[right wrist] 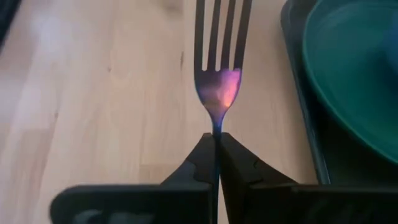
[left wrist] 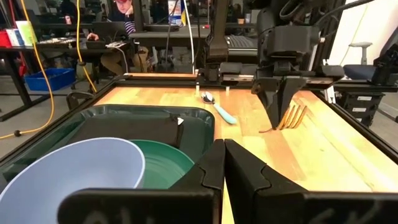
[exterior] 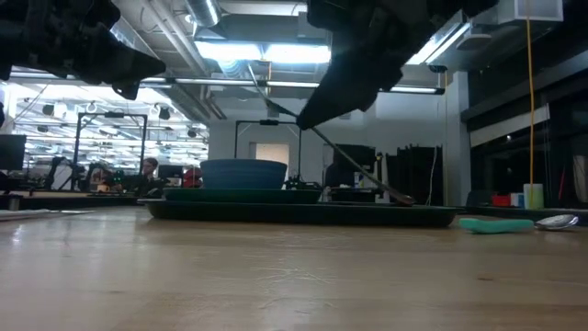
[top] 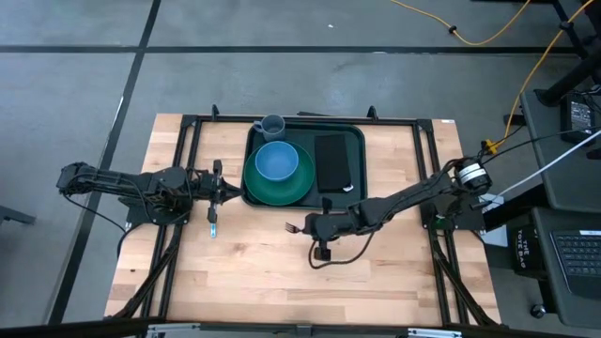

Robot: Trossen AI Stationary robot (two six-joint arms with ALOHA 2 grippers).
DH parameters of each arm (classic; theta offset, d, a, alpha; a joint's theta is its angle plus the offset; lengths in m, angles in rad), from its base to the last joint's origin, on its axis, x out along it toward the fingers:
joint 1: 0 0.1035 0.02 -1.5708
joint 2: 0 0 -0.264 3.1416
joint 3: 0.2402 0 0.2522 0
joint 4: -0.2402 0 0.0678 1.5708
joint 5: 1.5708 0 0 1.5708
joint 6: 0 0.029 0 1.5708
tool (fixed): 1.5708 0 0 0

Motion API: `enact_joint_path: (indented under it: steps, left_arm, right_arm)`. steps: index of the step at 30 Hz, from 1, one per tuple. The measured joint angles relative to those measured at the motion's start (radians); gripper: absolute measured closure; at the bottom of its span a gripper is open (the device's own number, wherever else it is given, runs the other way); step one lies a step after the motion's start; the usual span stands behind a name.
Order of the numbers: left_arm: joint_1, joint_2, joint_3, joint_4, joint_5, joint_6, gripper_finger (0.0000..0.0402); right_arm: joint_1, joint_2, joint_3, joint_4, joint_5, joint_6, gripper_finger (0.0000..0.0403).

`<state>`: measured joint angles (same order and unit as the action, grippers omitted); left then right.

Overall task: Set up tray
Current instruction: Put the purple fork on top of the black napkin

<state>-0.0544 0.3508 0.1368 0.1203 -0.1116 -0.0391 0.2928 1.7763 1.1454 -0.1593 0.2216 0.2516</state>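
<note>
Overhead camera looks straight down on the pale wooden table point(top: 282, 282); a tabletop-level camera faces across it into the room. Wrist cameras sit close, both sharing the dark green rimmed plastic tray point(left wrist: 149, 112) and the metal fork point(right wrist: 219, 56).

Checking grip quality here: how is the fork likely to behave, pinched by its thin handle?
The fork, shiny metal, is probably stiff but slippery. The right gripper pinches only its narrow neck, so it may pivot or twist. It looks light, so it is unlikely to sag.

Glossy metal fork point(right wrist: 217, 68), smooth pale wood table point(top: 254, 272), dark plastic tray point(top: 252, 141)
</note>
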Motion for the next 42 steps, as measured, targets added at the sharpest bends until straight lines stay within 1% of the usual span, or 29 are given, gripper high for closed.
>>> enact_joint_path:
  steps: [5,10,13,16,19,22,26,30,35,38,42]
  left_arm:
    - [0.0,0.0,0.0,-0.003,0.0,0.0,0.0394]
    - [0.0,0.0,0.0,-0.005,-0.002,0.0,0.0394]
    - [0.0,0.0,0.0,0.001,-0.005,0.0,0.0393]
    - [0.0,0.0,0.0,0.012,-0.014,0.0,0.0394]
    - [0.0,0.0,0.0,0.02,-0.044,0.0,0.0394]
    - [0.0,0.0,0.0,0.035,-0.098,0.005,0.0393]
    - [0.0,0.0,0.0,0.046,-0.178,0.067,0.0393]
    - [0.001,0.0,0.0,0.078,-0.241,0.117,0.0393]
    - [0.0,0.001,0.0,0.116,-0.247,0.195,0.0393]
    - [0.0,0.001,0.0,0.124,-0.246,0.247,0.0394]
    - [0.0,0.001,0.0,0.133,-0.247,0.286,0.0394]
  right_arm:
    - [-0.019,-0.025,-0.027,0.011,0.062,-0.039,0.0393]
    - [-0.07,-0.041,-0.025,0.043,0.037,-0.052,0.0393]
    - [-0.097,-0.042,-0.025,0.035,0.03,-0.051,0.0392]
    - [-0.13,-0.043,-0.025,0.039,0.058,-0.021,0.0392]
    - [-0.167,-0.045,-0.025,0.034,0.088,0.006,0.0392]
    - [-0.204,-0.049,-0.025,0.017,0.092,0.02,0.0392]
    - [-0.25,-0.088,-0.025,-0.015,0.097,0.042,0.0392]
    - [-0.294,-0.142,-0.025,-0.081,0.134,0.102,0.0392]
    - [-0.35,-0.196,-0.025,-0.209,0.222,0.256,0.0392]
    - [-0.375,-0.204,-0.025,-0.24,0.279,0.35,0.0392]
    - [-0.414,-0.204,-0.025,-0.254,0.272,0.451,0.0393]
